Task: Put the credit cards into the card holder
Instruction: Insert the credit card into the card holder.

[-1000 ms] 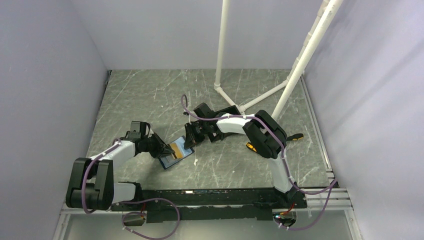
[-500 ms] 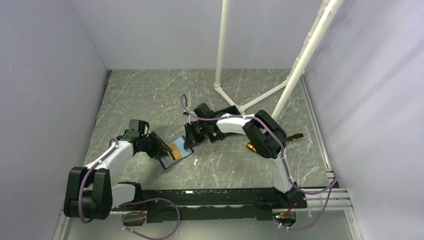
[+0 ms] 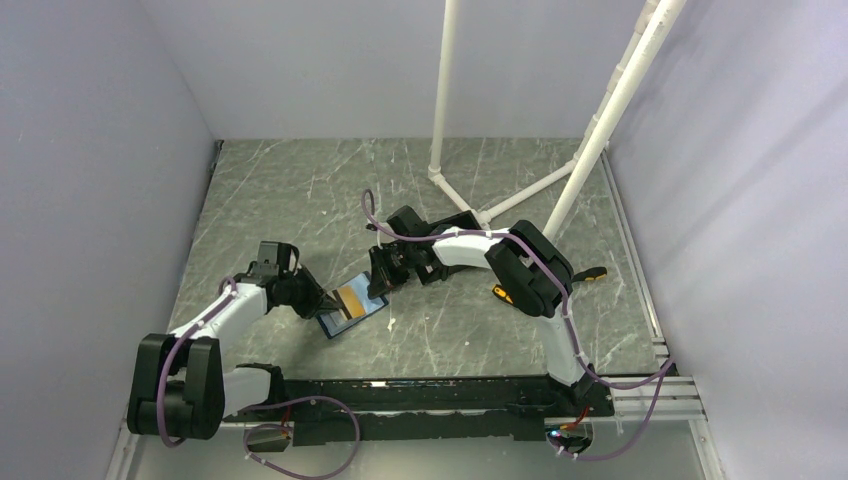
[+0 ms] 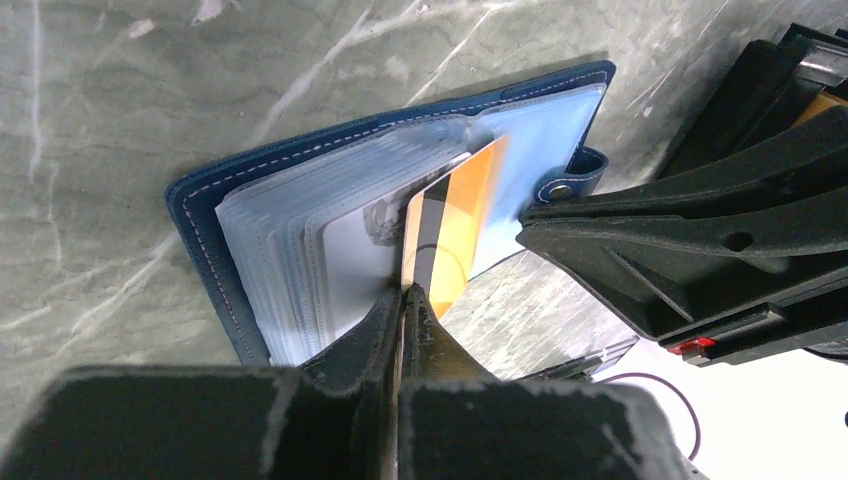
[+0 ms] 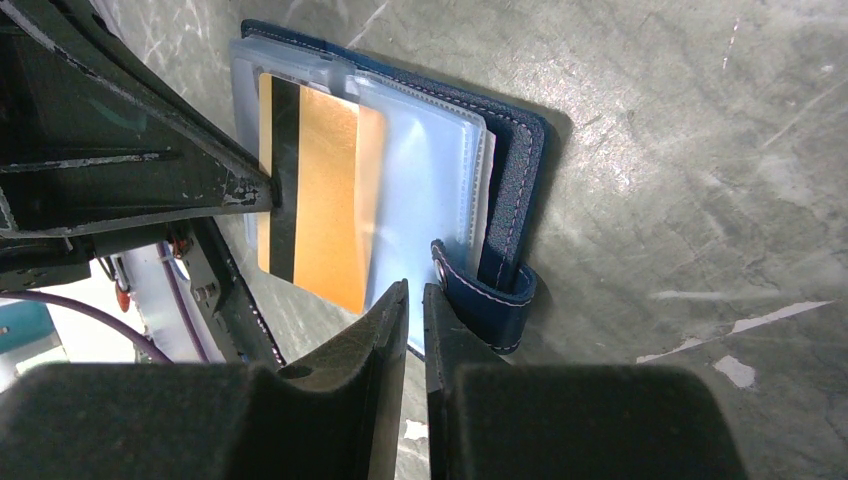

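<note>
Grey marbled laminate covers the desk (image 3: 300, 190), which is enclosed by pale lilac walls (image 3: 90, 150); a white pipe frame (image 3: 445, 90) is fixed at its far side. The card holder (image 3: 335, 326) is laid open and flat near the middle of the desk, between the left arm (image 3: 235, 305) and the right arm (image 3: 470, 245). Its dark-blue cover is underneath and a stack of clear sleeves (image 4: 270, 230) is fanned on top. A snap strap (image 5: 480, 290) projects from the cover edge nearest the right arm. The orange-gold card (image 4: 455, 225), marked by a black stripe along one long edge, is positioned on the sleeves and raised slightly at the striped edge. In the right wrist view its opposite long edge is seen through the translucent rim of one sleeve, but the depth of insertion cannot be determined. A whitish card (image 4: 345, 252) is seated in a sleeve just beside the orange-gold card. The left jaws are pressed together and are pinching the striped edge of the orange-gold card at about its midpoint. The right jaws are brought almost together, with only a narrow slit between them, and their tips rest on a clear sleeve, just beside the snap strap. The two sets of jaws are placed on opposite sides of the card holder, close to each other but apart.
</note>
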Available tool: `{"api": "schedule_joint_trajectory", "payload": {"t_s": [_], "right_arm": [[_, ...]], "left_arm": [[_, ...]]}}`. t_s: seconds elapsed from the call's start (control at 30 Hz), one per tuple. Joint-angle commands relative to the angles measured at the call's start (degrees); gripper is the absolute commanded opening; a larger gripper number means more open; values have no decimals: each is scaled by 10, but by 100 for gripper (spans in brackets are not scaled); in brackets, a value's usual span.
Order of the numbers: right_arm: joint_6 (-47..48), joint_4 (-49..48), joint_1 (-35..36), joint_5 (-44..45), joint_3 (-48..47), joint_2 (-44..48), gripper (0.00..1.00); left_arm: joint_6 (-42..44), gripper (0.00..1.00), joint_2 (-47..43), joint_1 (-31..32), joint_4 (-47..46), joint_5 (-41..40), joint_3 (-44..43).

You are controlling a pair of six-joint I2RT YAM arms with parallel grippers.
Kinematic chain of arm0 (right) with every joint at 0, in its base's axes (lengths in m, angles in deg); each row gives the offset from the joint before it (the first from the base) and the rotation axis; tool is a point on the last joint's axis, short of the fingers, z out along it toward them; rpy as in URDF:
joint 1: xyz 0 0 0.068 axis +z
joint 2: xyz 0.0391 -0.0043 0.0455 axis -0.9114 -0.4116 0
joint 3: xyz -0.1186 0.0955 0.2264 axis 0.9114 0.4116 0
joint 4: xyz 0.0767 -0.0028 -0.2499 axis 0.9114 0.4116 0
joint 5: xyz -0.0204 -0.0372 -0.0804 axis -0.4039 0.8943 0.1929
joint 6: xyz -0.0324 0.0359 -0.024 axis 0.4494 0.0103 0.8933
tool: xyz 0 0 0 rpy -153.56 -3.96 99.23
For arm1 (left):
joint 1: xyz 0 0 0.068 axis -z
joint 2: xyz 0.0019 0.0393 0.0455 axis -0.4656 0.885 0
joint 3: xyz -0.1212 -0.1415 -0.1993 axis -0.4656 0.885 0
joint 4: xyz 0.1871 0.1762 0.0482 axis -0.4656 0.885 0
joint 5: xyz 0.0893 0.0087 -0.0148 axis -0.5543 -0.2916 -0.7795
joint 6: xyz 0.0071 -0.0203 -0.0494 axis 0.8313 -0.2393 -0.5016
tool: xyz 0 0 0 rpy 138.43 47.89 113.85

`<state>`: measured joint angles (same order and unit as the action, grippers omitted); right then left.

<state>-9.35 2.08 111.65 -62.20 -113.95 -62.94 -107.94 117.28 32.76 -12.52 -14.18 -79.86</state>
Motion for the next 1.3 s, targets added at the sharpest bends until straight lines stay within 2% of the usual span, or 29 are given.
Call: {"api": "schedule_joint_trajectory", "payload": {"t_s": [0.0,0.33,0.6,0.73,0.97,1.27], "right_arm": [[22,10,5,22,-7,-18,13],[22,12,5,19,-10,-23,13],[20,11,6,17,-13,-25,13],[19,11,5,15,-12,-27,13],[17,8,6,12,-11,-26,13],[8,21,6,16,-14,-11,13]], "left_arm": [[48,1,22,-2,35,-96,11],[82,0,11,8,64,-155,-19],[75,0,21,34,28,-151,-8],[53,0,27,48,6,-137,-2],[38,0,-26,88,15,-209,11],[-62,0,-48,91,-39,-157,54]]}}
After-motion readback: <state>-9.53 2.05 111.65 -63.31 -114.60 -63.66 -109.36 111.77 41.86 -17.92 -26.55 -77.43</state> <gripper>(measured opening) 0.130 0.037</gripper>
